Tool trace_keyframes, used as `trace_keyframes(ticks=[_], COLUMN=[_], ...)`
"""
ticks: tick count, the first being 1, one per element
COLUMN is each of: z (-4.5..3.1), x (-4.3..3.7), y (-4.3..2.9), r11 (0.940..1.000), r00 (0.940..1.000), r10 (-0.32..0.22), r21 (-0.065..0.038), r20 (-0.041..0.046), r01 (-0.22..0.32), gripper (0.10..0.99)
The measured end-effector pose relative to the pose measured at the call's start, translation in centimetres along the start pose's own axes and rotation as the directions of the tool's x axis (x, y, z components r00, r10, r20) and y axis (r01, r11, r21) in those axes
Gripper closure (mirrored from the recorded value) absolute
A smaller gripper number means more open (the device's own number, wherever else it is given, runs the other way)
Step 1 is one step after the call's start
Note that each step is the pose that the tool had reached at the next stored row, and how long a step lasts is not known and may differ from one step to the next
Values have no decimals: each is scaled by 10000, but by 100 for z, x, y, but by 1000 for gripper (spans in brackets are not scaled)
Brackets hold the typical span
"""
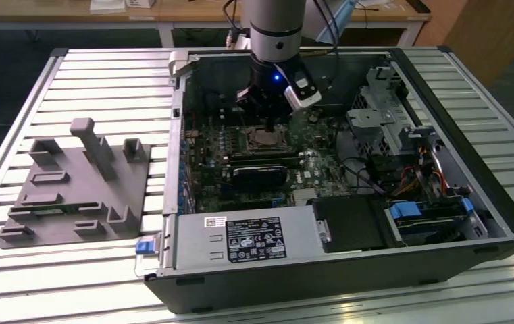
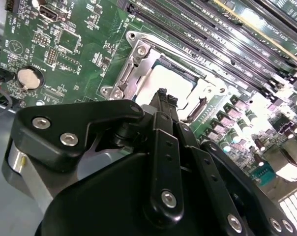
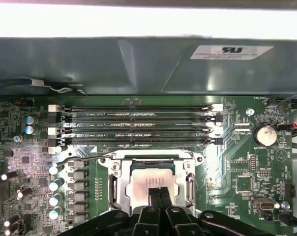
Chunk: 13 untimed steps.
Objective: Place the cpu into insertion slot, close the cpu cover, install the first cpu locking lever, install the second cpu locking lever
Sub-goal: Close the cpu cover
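Note:
The cpu [image 3: 138, 183] lies flat in the insertion slot [image 1: 264, 140] on the green motherboard inside the open computer case; its pale metal top also shows in the second wrist view [image 2: 164, 81]. The silvery cpu cover [image 3: 118, 181] lies down around it as a frame [image 2: 133, 63]. A thin wire locking lever [image 3: 87, 156] sticks out from the socket's corner beside the memory slots. My gripper [image 3: 161, 193] hangs right over the chip with its black fingers [image 2: 162, 101] pressed together and nothing between them. In the exterior view the gripper [image 1: 269, 120] stands just above the socket.
Long black memory slots [image 3: 138, 123] run beside the socket, with capacitors [image 3: 55, 186] and a coin battery [image 3: 265, 133] close by. A black card [image 1: 259, 172], a power supply [image 1: 238, 239] and drive bays [image 1: 419, 216] crowd the case. A grey fixture [image 1: 76, 182] sits on the slatted table.

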<state>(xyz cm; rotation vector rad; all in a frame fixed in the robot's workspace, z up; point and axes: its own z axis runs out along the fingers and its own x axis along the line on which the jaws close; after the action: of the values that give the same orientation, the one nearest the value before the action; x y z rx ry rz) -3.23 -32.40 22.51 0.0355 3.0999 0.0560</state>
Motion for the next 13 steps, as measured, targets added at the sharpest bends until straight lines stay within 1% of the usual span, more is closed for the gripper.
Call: trace_keyframes(ticks=[13], z=[-274], x=[-11], y=[10], r11=[10000], r00=[10000], r10=[72], r21=[4], r20=[3], r01=[-72], gripper=[980])
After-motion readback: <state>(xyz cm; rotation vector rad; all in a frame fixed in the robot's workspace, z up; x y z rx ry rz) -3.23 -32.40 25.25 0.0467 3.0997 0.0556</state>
